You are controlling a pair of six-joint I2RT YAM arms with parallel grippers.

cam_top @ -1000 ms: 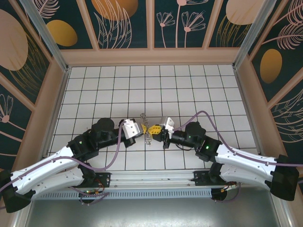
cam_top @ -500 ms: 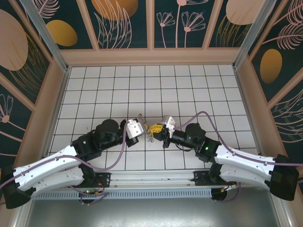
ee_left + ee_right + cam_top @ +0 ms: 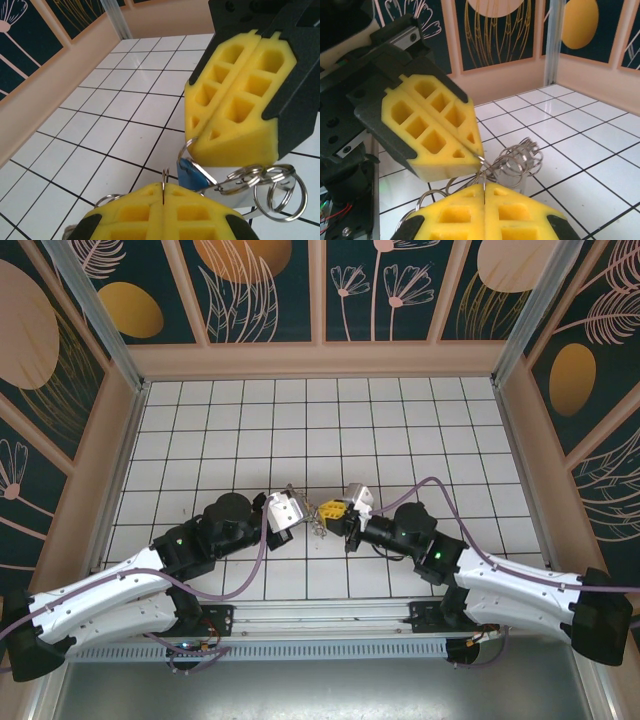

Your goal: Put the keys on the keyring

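Note:
My left gripper (image 3: 163,192) is shut on the keyring (image 3: 164,181), a thin metal split ring seen edge-on in the seam of its yellow pads. Facing it tip to tip, my right gripper (image 3: 200,132) is shut on another thin ring (image 3: 184,150). Just below that ring hangs the keys' blue head (image 3: 192,176). A bunch of linked silver rings (image 3: 272,187) trails to the right. In the right wrist view my right gripper (image 3: 484,187) pinches a ring (image 3: 484,179), with the left gripper (image 3: 470,145) just above. From the top view both grippers (image 3: 298,508) (image 3: 333,508) meet well above the tiles.
White tiled floor (image 3: 400,430) with black grid lines, walled by tan borders and patterned panels (image 3: 265,290). The loose ring bunch (image 3: 318,525) hangs between the two gripper tips. A purple cable (image 3: 440,485) loops over the right arm.
The two grippers have kept about the same gap; the ring bunch still shows in the gap. Both stay shut.

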